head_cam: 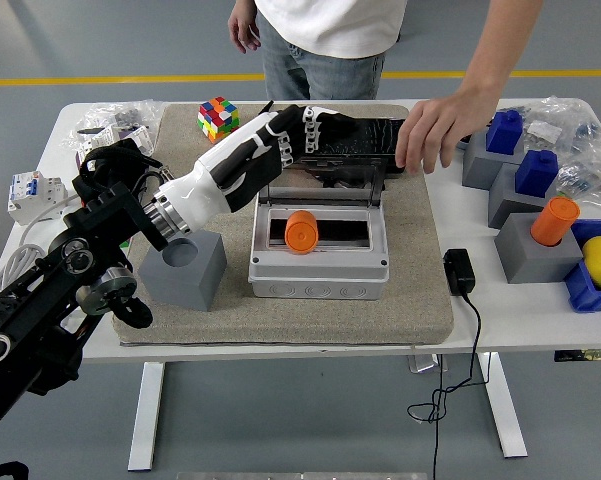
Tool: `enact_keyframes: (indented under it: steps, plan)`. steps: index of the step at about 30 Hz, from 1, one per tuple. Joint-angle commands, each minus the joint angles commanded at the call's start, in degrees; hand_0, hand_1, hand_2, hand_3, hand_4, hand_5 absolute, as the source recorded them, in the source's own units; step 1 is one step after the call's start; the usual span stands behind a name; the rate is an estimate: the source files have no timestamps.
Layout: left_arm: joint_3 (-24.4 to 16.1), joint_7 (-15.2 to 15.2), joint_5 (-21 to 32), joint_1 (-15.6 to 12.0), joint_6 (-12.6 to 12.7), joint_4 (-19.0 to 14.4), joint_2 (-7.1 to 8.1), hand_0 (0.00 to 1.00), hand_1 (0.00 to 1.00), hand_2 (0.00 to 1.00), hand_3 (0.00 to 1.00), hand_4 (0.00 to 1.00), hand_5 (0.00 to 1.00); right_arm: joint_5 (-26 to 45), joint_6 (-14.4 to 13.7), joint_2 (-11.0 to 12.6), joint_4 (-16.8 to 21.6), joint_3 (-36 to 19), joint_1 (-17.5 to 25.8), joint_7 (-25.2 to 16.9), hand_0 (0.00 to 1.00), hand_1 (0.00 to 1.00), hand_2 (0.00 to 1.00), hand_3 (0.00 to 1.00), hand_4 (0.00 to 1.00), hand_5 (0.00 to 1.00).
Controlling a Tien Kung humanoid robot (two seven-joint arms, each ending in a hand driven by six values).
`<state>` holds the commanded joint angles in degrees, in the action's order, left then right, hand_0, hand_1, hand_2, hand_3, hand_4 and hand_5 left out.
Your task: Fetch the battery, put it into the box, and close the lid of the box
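Battery (302, 231) lies in the open box (320, 262), left hand (292, 137) above lid (325, 184).

A black arm (50, 300) with round silver-ringed joints and looped black cables is seen at lower left. It ends in a white-shelled left hand (255, 160) with black-jointed fingers. At the top, a person (330, 30) in a white shirt and blue jeans is shown, forearms bare.

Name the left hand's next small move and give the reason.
Probably move up and away from the lid. The orange battery already lies inside, the lid stands raised, and the left hand is at its top edge.
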<state>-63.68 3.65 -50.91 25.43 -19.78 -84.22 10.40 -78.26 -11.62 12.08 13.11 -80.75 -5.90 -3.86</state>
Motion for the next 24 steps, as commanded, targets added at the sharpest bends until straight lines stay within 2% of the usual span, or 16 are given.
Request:
enact_keyframes:
  steps: [2, 6, 8, 9, 12, 14, 15, 18, 21, 24]
  plan:
    - [-2.75, 0.75, 4.15, -1.37, 0.21, 0.29, -0.16, 0.882, 0.851, 0.804, 0.754, 0.998, 0.998, -0.02, 0.0, -0.13, 0.02, -0.06, 0.02, 0.01, 0.908, 0.904, 0.854, 0.896, 0.998, 0.998]
    - [-8.49, 2.72, 10.27, -3.37, 2.17, 0.83, -0.64, 0.859, 0.858, 0.812, 0.766, 0.998, 0.998, -0.19, 0.01, -0.36, 0.01, -0.43, 0.08, 0.02, 0.908, 0.904, 0.854, 0.896, 0.998, 0.998]
    - [-11.03, 3.73, 12.53, -4.15, 3.17, 1.0, -1.11, 0.859, 0.858, 0.812, 0.766, 0.998, 0.998, -0.21, 0.02, -0.41, 0.02, -0.48, 0.15, 0.03, 0.908, 0.904, 0.854, 0.896, 0.998, 0.998]
    - [-12.45, 4.28, 13.51, -4.55, 3.81, 1.07, -1.4, 0.861, 0.908, 0.863, 0.816, 0.998, 0.998, -0.32, 0.03, -0.45, -0.01, -0.64, 0.19, 0.03, 0.909, 0.903, 0.853, 0.896, 0.998, 0.998]
    - [-16.48, 5.91, 16.5, -5.69, 6.05, 1.6, -2.28, 0.861, 0.908, 0.863, 0.816, 0.998, 0.998, -0.47, 0.05, -0.55, -0.04, -0.98, 0.27, 0.04, 0.909, 0.903, 0.853, 0.896, 0.998, 0.998]
    - [-18.72, 7.03, 19.45, -6.28, 7.78, 2.16, -2.5, 0.861, 0.908, 0.863, 0.816, 0.998, 0.998, -0.54, 0.07, -0.6, -0.03, -1.15, 0.29, 0.05, 0.909, 0.903, 0.853, 0.896, 0.998, 0.998]
    - [-19.25, 7.33, 20.57, -6.42, 8.32, 2.32, -2.52, 0.865, 0.934, 0.915, 0.881, 0.998, 0.998, -0.57, 0.07, -0.61, -0.02, -1.2, 0.3, 0.05, 0.908, 0.903, 0.853, 0.896, 0.998, 0.998]
    - [-21.84, 8.36, 24.02, -7.22, 9.53, 3.55, -2.29, 0.865, 0.934, 0.915, 0.881, 0.998, 0.998, -0.57, 0.08, -0.71, 0.03, -1.32, 0.25, 0.03, 0.908, 0.903, 0.853, 0.896, 0.998, 0.998]
    - [-23.74, 8.62, 23.59, -7.84, 10.12, 4.62, -1.82, 0.877, 0.945, 0.929, 0.898, 0.998, 0.998, -0.62, 0.08, -0.76, 0.04, -1.43, 0.18, 0.03, 0.908, 0.902, 0.853, 0.895, 0.998, 0.998]
    - [-26.2, 8.28, 18.31, -8.58, 11.8, 5.45, -1.36, 0.877, 0.945, 0.929, 0.898, 0.998, 0.998, -0.68, 0.09, -0.75, 0.01, -1.58, 0.22, 0.03, 0.908, 0.902, 0.853, 0.895, 0.998, 0.998]
